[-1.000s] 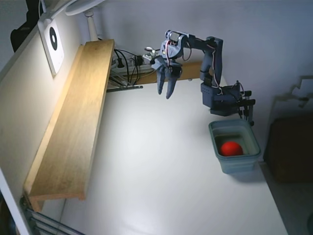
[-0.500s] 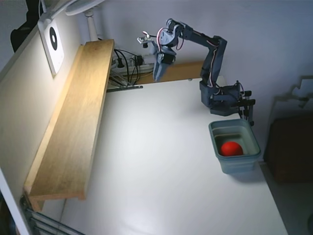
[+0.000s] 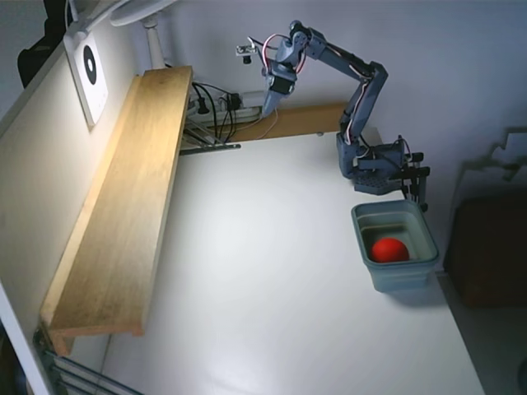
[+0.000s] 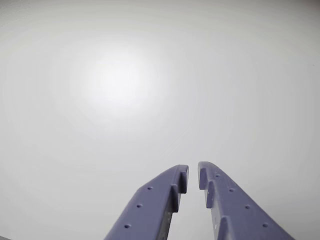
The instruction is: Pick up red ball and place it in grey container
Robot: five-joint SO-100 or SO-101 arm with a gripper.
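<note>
Red ball (image 3: 389, 249) resting inside grey container (image 3: 375, 218), on its floor, slightly toward the front wall in the fixed view. Container standing upright at the right side of white counter (image 3: 272, 280), just in front of blue-grey robot base (image 3: 375, 169), close to it, contact impossible to judge. Arm (image 3: 346, 70) stretched up and away from the container, reaching toward the back of the counter, with pincer (image 3: 271, 100) high in the air, pointing down, well apart from ball and bin. Pincer (image 4: 193, 176) nearly clenched in the wrist view, only a slim gap between the tips, grasping nothing, bare pale counter surface behind it. Long wooden shelf (image 3: 123, 206) running along the left wall in the fixed view, with dark cables (image 3: 216, 107) bunched at its far end. White panel with a black disc (image 3: 89, 66) leaning at the upper left. White lamp stem (image 3: 152, 37) above the shelf.
</note>
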